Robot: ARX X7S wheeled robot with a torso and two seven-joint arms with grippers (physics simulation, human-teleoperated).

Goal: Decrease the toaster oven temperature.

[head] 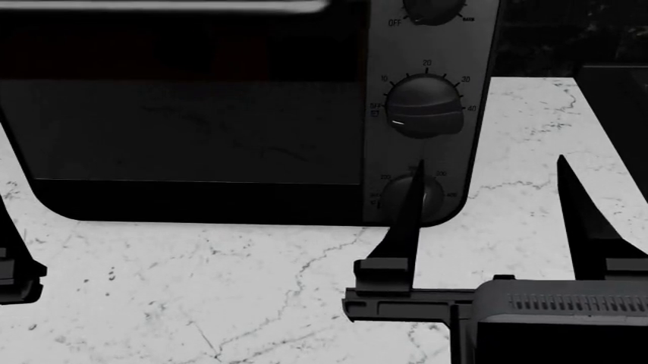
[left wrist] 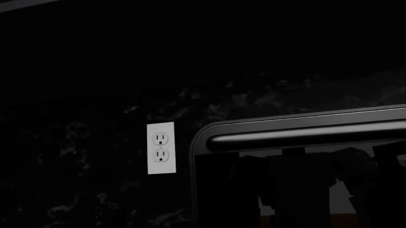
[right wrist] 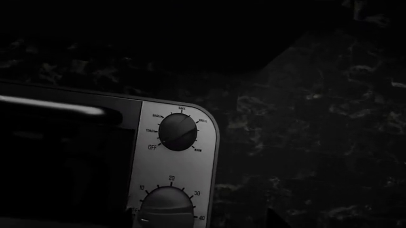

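White marble, veined in grey, formed the counter (head: 253, 303), and the black toaster oven (head: 182, 114) stood on it toward 12 o'clock of the head view, its dark glass door filling the 11 o'clock region. Its grey control panel (head: 476, 114) ran down the oven's right edge and carried three round dials: the top dial (head: 433, 9) cut off by the frame edge, the middle dial (head: 426, 106) ringed by numerals, and the bottom dial (head: 417, 199) low on the panel.

The right end effector (head: 486, 220) sat at about 5 o'clock, released, its two dark fingers spread wide. Its inner finger (head: 403, 227) overlapped the bottom dial in this view; whether it touched the dial could not be told. The outer finger stood well clear of the oven at 3 o'clock, over bare counter.

The left end effector (head: 15, 265) showed only as a sliver at 9 o'clock; its state could not be told.

In the left wrist view, a white wall outlet (left wrist: 160, 148) sat just beside the oven's rounded corner and door handle (left wrist: 304, 135).
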